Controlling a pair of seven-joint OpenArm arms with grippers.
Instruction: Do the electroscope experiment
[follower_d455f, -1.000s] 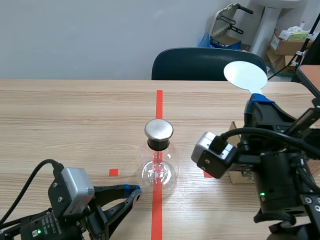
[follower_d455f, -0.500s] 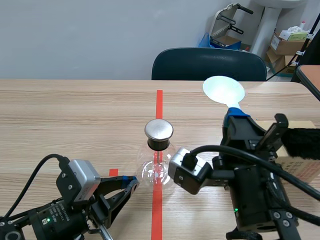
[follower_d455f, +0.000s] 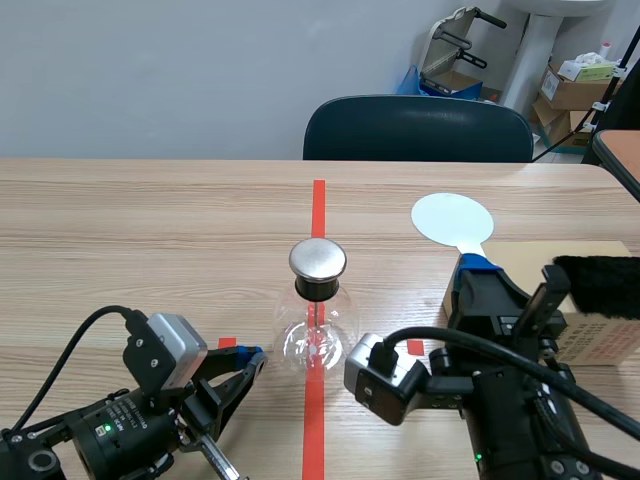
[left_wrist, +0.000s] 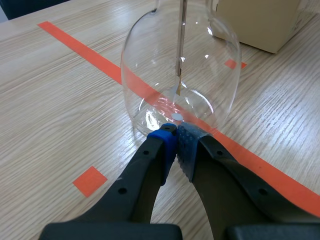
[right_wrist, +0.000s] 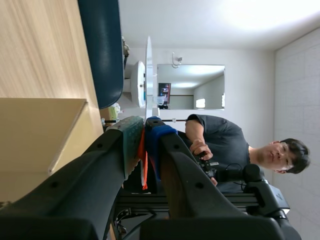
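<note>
The electroscope is a clear glass flask with a round metal cap, standing on the red tape line at mid-table. My left gripper lies low on the table at its left. In the left wrist view its pads meet at the foot of the flask, where a thin rod and foil hang inside. My right gripper is shut on the handle of a white round paddle, held up to the right of the flask. In the right wrist view the paddle shows edge-on above the gripper.
A cardboard box with a black furry piece on it stands at the right, close behind my right arm. A dark chair is at the far edge. A person shows beyond the table in the right wrist view.
My right arm has swung left and lowered, bringing the paddle down and nearer the flask. My left gripper stayed shut and drew a little to the left, away from the flask.
</note>
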